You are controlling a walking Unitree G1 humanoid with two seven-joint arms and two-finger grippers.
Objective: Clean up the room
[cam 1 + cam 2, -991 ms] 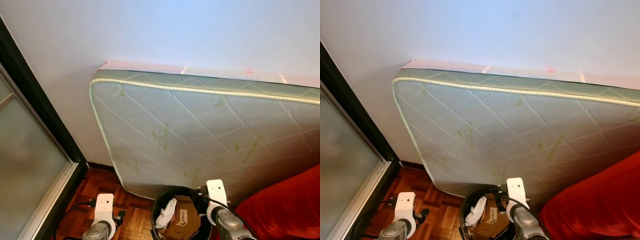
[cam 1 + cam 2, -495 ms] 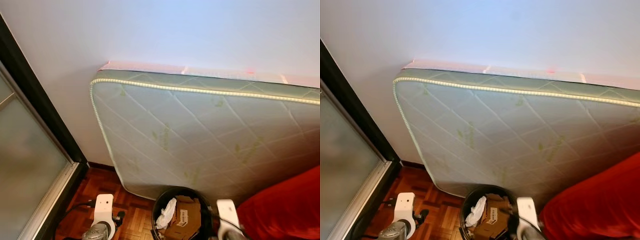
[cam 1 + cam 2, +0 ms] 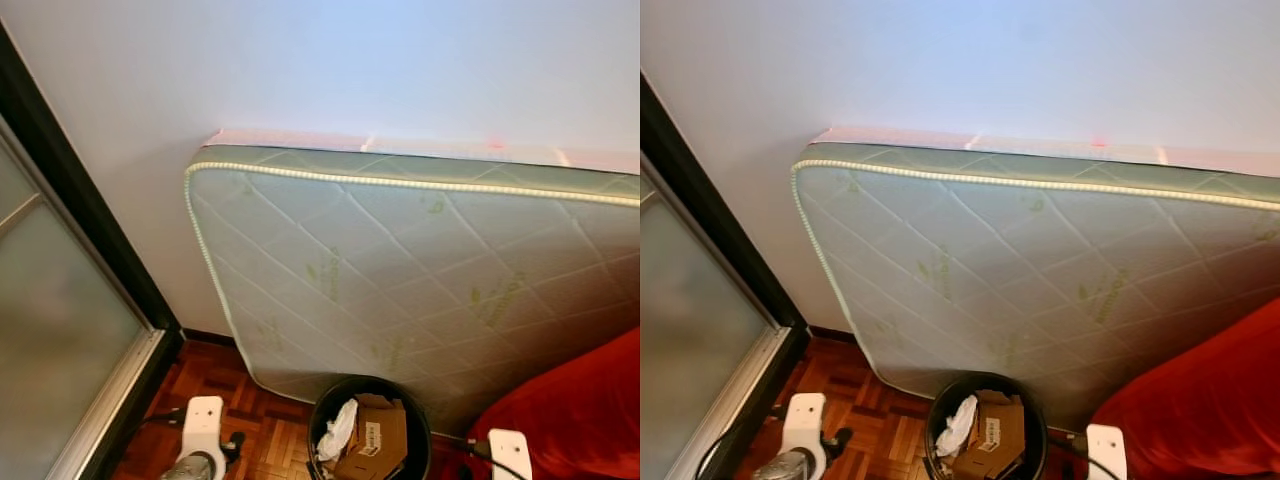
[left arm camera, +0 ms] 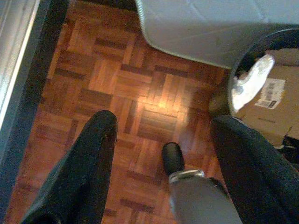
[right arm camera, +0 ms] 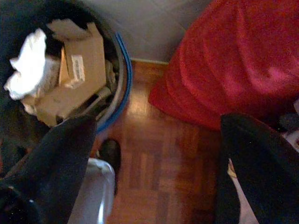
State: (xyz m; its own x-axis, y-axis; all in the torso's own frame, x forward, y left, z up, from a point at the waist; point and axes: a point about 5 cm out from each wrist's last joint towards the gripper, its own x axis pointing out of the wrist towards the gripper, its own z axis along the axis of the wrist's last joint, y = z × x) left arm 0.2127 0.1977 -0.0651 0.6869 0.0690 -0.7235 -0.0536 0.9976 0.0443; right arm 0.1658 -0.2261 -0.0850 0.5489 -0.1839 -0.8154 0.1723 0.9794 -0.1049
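Right gripper point(image 5: 154, 154) wide open, empty — bin point(image 5: 122, 79) of cardboard point(image 5: 70, 79) just beside, red cushion point(image 5: 243, 60) opposite. Left gripper point(image 4: 161, 140) open too, over parquet point(image 4: 140, 93).

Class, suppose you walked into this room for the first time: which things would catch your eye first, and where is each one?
A large quilted mattress stands on its edge, leaning against the pale wall. At its foot, on the parquet floor, sits a black bin holding a cardboard box and crumpled white paper. A bright red cushion lies at the robot's right of the bin.
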